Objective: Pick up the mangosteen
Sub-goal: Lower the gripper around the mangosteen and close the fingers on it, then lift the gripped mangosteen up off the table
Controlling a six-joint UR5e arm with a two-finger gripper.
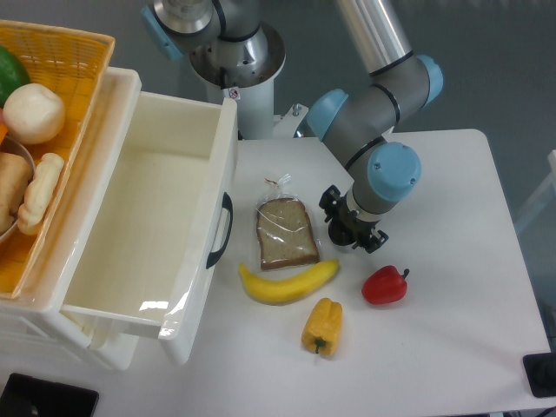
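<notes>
- The white rectangular surface (pixel 434 347) carries everything, with a grey floor around it.
- A white plastic drawer (pixel 148 226), pulled open with a dark handle, stands at the left; a woven yellow basket (pixel 65 52) of foodstuffs sits on top of its cabinet.
- The grey-and-blue jointed arm (pixel 382 95) reaches down from the top of the view over the middle of the surface.
- A slice of brown bread in a clear bag (pixel 285 233) lies just left of the arm's end.
- A yellow banana (pixel 287 282) curves below the bread.
- A yellow bell pepper (pixel 322 325) lies below the banana, and a red bell pepper (pixel 385 285) lies to its right.
- The black two-finger tool (pixel 350 231) is lowered over the small glossy dark mangosteen (pixel 341 233), fingers either side of it (the wrist hides most of the fruit); I cannot tell whether they press on it.
</notes>
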